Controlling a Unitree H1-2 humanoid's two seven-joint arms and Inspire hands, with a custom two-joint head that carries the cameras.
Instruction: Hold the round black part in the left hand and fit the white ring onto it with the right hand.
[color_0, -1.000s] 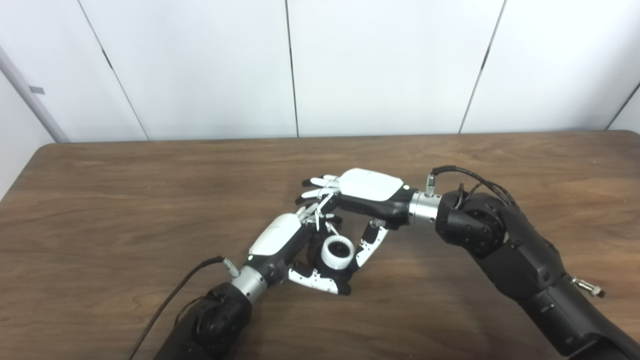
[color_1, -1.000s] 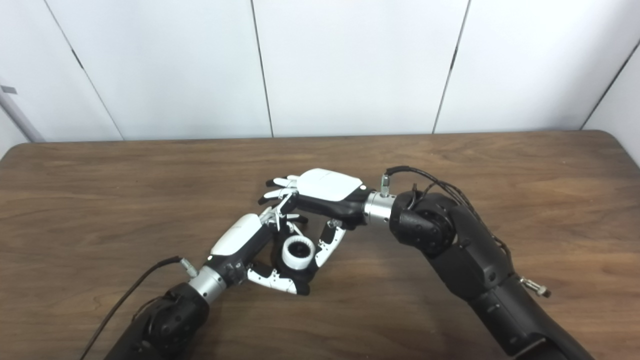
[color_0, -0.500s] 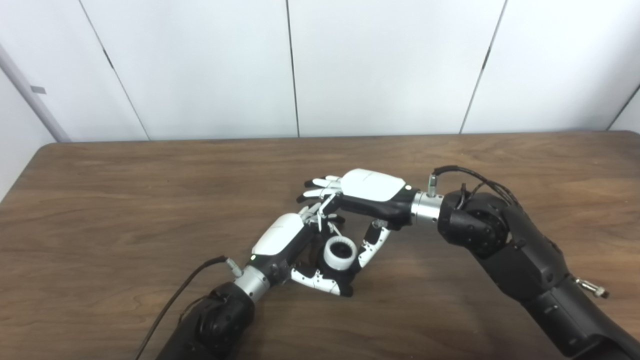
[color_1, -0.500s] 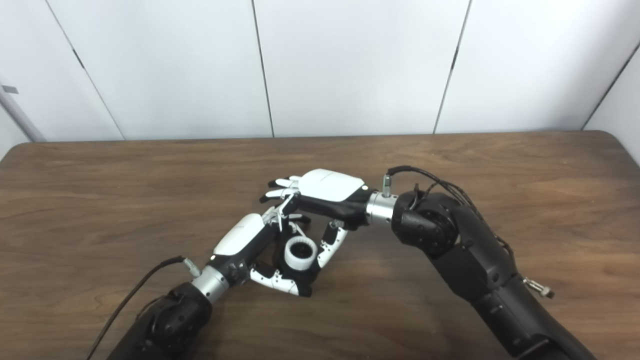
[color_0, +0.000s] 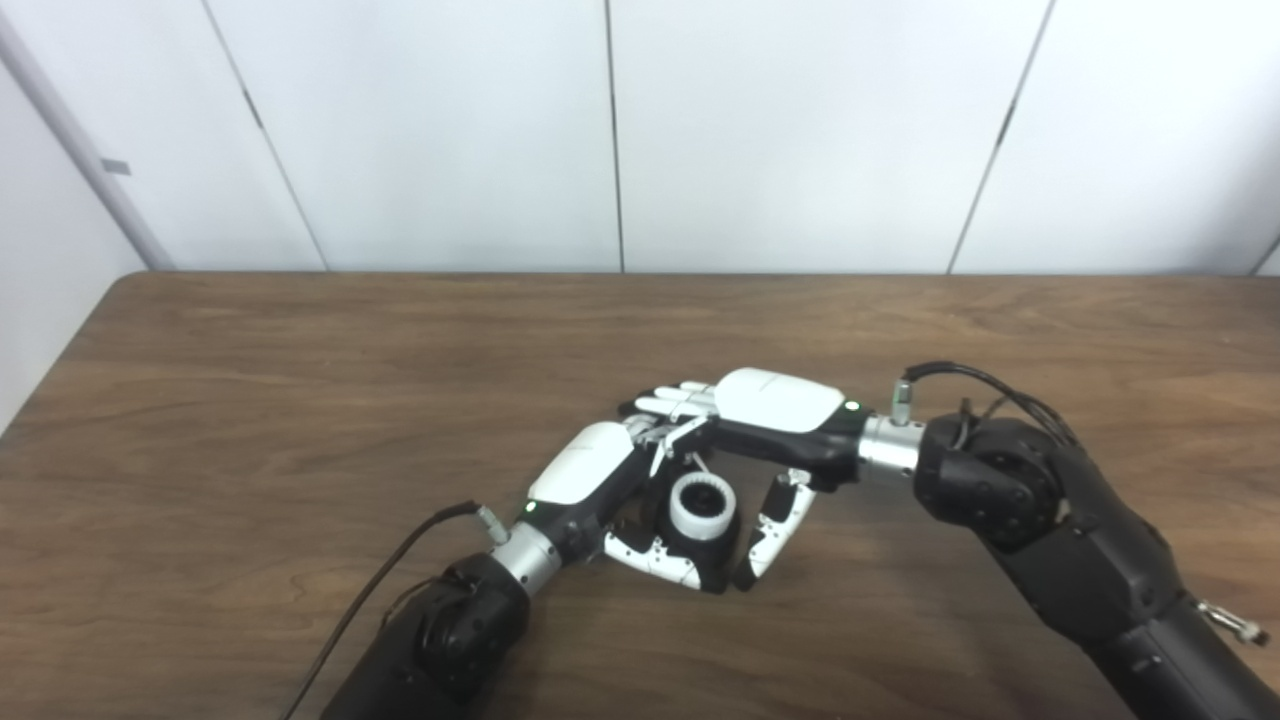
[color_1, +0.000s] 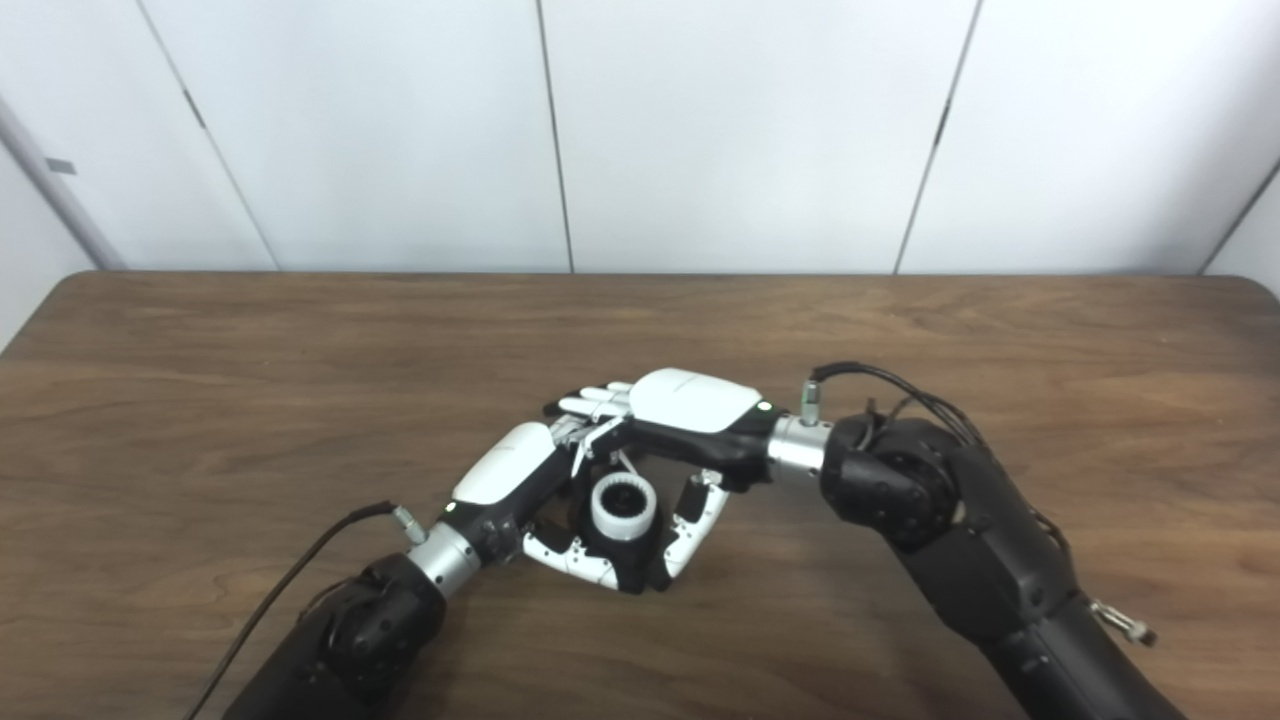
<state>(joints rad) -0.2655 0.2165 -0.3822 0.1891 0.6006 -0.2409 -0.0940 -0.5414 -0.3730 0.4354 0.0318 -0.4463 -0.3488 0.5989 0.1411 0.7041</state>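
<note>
The left hand (color_0: 590, 475) is lying near the middle of the wooden table (color_0: 250, 400), its fingers and thumb curling around the round black part (color_0: 700, 545), gripping it. The white ring (color_0: 701, 506) is sitting on top of that part, its opening facing up. The right hand (color_0: 775, 410) is hovering palm-down at about 1 o'clock from the ring, fingers stretched flat and spread, holding nothing; its thumb (color_0: 775, 530) is hanging down at 3 o'clock of the ring, just beside it.
</note>
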